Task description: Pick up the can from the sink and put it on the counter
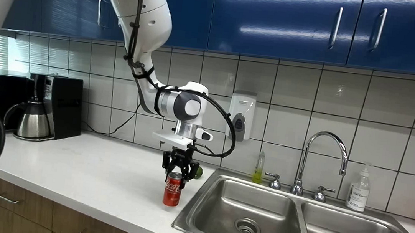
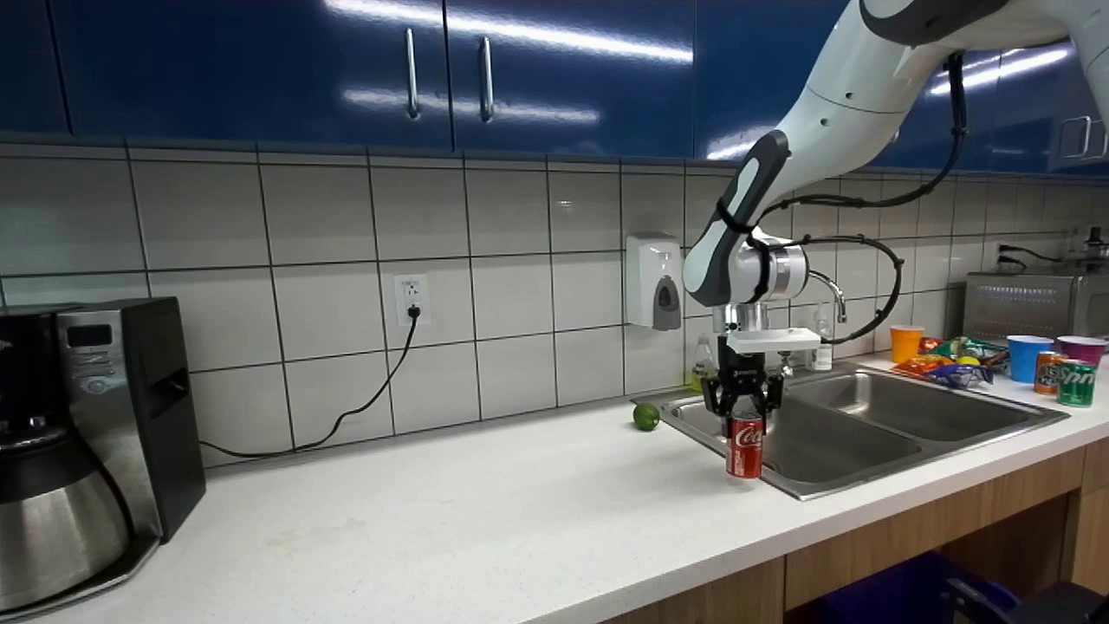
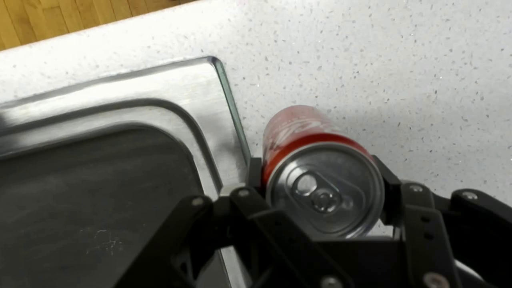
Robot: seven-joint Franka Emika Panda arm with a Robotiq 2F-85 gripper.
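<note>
The red can (image 1: 172,197) with a silvery top is upright at the left side of the sink, over the counter (image 1: 90,169); it also shows in an exterior view (image 2: 744,461). I cannot tell if its base touches the counter. My gripper (image 1: 175,181) points down from above, and its fingers press on both sides of the can's upper part. In the wrist view the gripper (image 3: 320,176) has a finger against each side of the can (image 3: 326,196), close beside the rim of the stainless steel sink (image 3: 192,88). The sink's double basin (image 1: 302,227) holds no can.
A green lime (image 2: 645,417) lies behind the gripper. The chrome faucet (image 1: 303,161), a yellow-green bottle (image 1: 258,170) and a soap bottle (image 1: 358,194) stand behind the sink. A coffee maker (image 1: 62,105) is at the counter's far end. Cups (image 2: 906,343), snack bags and a green can (image 2: 1076,383) stand past the sink.
</note>
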